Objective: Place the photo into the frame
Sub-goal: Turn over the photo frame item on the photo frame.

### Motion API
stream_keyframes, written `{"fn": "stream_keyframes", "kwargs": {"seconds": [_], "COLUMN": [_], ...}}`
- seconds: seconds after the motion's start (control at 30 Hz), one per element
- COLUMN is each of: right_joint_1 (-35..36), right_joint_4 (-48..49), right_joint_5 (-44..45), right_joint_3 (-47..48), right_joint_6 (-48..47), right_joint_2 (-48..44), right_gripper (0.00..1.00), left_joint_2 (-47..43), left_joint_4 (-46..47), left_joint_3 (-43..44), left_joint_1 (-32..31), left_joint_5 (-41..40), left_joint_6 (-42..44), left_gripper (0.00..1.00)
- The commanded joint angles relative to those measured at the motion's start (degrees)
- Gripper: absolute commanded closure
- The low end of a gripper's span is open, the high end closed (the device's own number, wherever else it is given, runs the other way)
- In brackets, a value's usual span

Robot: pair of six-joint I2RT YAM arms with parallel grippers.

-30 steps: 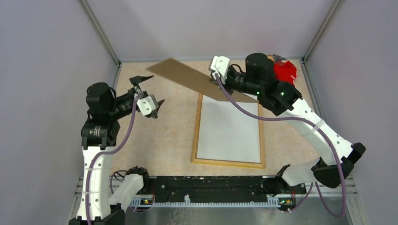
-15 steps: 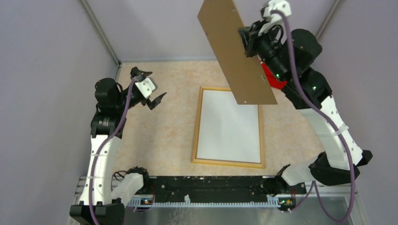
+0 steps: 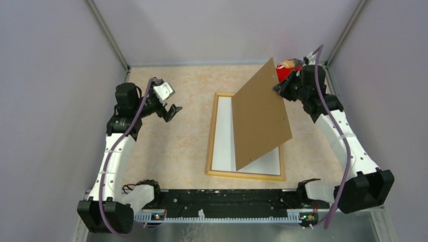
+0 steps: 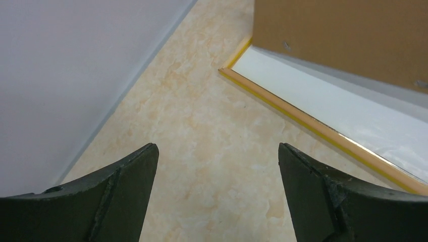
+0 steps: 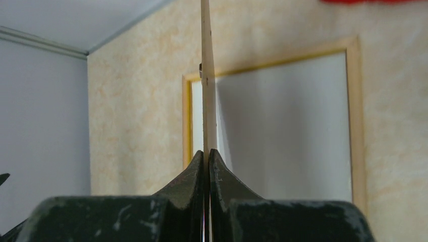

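The frame [image 3: 212, 141] lies flat on the table with its pale wood side up, a yellow edge showing in the left wrist view [image 4: 303, 121]. Inside it lies the photo [image 3: 222, 148], white back up. My right gripper [image 3: 280, 86] is shut on the far right edge of a plain brown backing board [image 3: 260, 118]. The board hangs tilted over the frame's right half and hides part of the photo. The right wrist view shows the board [image 5: 206, 75] edge-on between the fingers [image 5: 208, 151], above the photo [image 5: 287, 126]. My left gripper [image 3: 168, 108] [image 4: 217, 148] hovers open and empty left of the frame.
A red object [image 3: 283, 70] sits at the back right corner behind the right gripper. Grey walls close in the table on three sides. The marbled tabletop [image 4: 202, 126] lies under the left gripper, with the left wall close by.
The right arm has swung the backing board down from high above the back of the table to a tilt over the frame. The left arm has moved down a little.
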Motion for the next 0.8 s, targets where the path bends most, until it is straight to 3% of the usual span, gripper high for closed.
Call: {"fn": "stream_keyframes", "kwargs": {"seconds": [0.0, 0.43, 0.77], "right_joint_1": [-2.93, -6.33, -6.33], "right_joint_4": [16.41, 36.38, 46.34], "right_joint_5": [-11.31, -15.81, -13.78], "right_joint_3": [-10.27, -33.97, -43.76], "right_joint_6": [13.9, 21.21, 23.29], "right_joint_2": [-9.31, -19.82, -21.78], "right_gripper": [1.0, 1.0, 1.0], "left_joint_2": [1.18, 2.46, 3.33], "left_joint_4": [-1.47, -1.78, -1.36], "left_joint_3": [-0.33, -1.73, -3.54], "left_joint_1": [-0.08, 0.0, -0.06], "left_joint_5": [0.59, 1.6, 1.71], "left_joint_6": [1.23, 1.26, 1.44], "left_gripper": [0.06, 0.08, 0.09]}}
